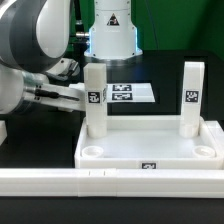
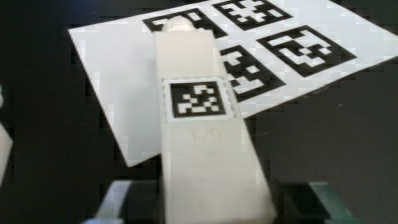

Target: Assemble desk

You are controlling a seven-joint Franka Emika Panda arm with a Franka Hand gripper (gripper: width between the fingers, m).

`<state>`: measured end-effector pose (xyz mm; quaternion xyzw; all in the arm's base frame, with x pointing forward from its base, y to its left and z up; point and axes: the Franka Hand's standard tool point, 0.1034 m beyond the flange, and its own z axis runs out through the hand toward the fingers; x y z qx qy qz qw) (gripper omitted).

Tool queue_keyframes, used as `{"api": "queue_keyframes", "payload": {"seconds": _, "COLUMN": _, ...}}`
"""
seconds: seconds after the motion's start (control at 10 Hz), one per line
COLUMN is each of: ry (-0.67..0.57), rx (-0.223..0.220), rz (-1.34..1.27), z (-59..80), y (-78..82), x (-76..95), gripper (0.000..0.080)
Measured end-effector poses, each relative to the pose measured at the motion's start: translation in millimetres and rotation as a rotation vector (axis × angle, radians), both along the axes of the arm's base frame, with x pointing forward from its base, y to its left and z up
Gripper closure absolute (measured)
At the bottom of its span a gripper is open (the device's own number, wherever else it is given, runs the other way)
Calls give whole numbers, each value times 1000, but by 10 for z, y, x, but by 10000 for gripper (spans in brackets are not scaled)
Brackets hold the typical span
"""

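The white desk tabletop [image 1: 150,150] lies with its rim up, near the front. Two white square legs stand upright in its far corner sockets: one on the exterior view's left [image 1: 95,100] and one on the right [image 1: 191,97], each with a tag. My gripper [image 1: 78,97] reaches in from the left at a third leg, behind the left one. In the wrist view the gripper [image 2: 217,203] straddles this third leg [image 2: 210,130]. Its fingers [image 2: 128,196] stand on either side and press against the third leg, so it is closed on it. The two near sockets hold nothing.
The marker board [image 1: 128,93] lies flat on the black table behind the tabletop and shows in the wrist view [image 2: 125,70] past the leg. A long low white rail [image 1: 110,181] runs along the front. A white stand [image 1: 110,30] rises at the back.
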<state>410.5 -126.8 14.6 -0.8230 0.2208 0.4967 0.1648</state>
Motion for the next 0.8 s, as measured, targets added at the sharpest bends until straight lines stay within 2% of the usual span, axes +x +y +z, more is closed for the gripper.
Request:
{"api": "queue_keyframes", "payload": {"seconds": 0.2, "ry": -22, "rx": 15, "rz": 8, "z": 44, "y": -75, "x": 37, "gripper": 514}}
{"api": "queue_keyframes", "payload": {"seconds": 0.3, "ry": -46, "rx": 22, "rz": 11, "z": 128, "y": -174, "x": 114, "gripper": 514}}
{"api": "queue_keyframes", "payload": {"seconds": 0.5, "ry": -84, "rx": 35, "rz": 23, "z": 389, "y": -279, "x": 326, "gripper": 514}}
{"api": "queue_keyframes", "payload": {"seconds": 0.6, "ry": -111, "rx": 32, "rz": 32, "z": 509, "y": -301, "x": 462, "gripper": 512}}
{"api": "queue_keyframes", "payload": {"seconds": 0.7, "ry": -131, "rx": 31, "rz": 44, "z": 564, "y": -295, "x": 566, "gripper": 512}}
{"api": "queue_keyframes", "payload": {"seconds": 0.8, "ry": -142, "rx": 29, "rz": 52, "z": 543, "y": -257, "x": 596, "gripper": 512}}
